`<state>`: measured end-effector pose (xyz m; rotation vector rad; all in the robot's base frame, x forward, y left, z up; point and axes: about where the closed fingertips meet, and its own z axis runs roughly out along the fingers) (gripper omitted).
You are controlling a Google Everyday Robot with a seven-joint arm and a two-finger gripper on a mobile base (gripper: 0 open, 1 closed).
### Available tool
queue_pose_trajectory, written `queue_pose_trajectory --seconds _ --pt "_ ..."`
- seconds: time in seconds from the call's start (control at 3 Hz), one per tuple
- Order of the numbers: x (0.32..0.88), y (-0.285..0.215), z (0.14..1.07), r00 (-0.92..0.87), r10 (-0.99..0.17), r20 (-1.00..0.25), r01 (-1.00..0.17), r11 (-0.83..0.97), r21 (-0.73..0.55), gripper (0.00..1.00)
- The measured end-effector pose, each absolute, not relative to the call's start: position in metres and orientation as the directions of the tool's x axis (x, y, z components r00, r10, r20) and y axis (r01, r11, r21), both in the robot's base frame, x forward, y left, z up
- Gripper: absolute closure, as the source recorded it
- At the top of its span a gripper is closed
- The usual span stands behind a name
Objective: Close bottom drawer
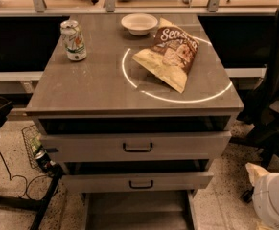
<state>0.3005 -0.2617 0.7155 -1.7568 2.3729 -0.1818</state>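
Observation:
The light grey cabinet [81, 92] shows two drawer fronts with black bar handles, the taller top drawer [137, 146] and the slimmer middle drawer [139, 182], both standing slightly out. Below them the bottom drawer [136, 210] looks pulled far out. I see its narrow inside from above, and its front and handle are cut off by the lower frame edge. My gripper [258, 174] is a cream and white shape low at the right edge, to the right of the cabinet and apart from every drawer.
On the cabinet top are a soda can [74, 40], a white bowl [139, 23] and a chip bag [170, 54]. A black office chair [273, 99] stands at the right. A wire basket [33, 145], cables and a dark stand leg [43, 202] are at the left.

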Motion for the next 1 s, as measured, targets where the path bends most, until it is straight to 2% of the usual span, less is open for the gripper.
queue_pose_trajectory --seconds 0.67,1.0 --pt "0.297 -0.254 0.692 -0.284 -0.955 -0.082 -0.931 0.295 -0.215 0.0" --pt "0.287 -0.241 0.637 -0.25 -0.964 -0.095 -0.942 0.265 -0.205 0.0"
